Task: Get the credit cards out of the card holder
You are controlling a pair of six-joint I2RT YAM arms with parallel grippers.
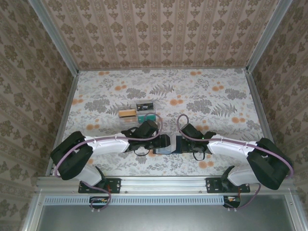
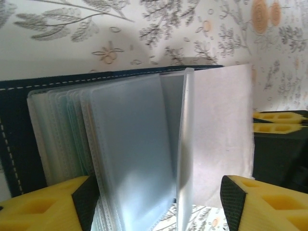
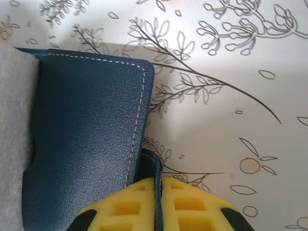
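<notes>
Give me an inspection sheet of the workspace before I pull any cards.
Surface: floral tablecloth, lying flat.
Job's things: card holder lies open between the arms, with its greyish sleeves fanned up; I cannot make out cards inside them.
Clutter: clear box with orange and teal contents, beyond the left arm.
End effectors: left end effector is open and straddles the sleeves; right end effector is shut on the card holder's closing strap.
Cables: purplish cables loop over both wrists.
Surroundings: patterned walls on three sides.
</notes>
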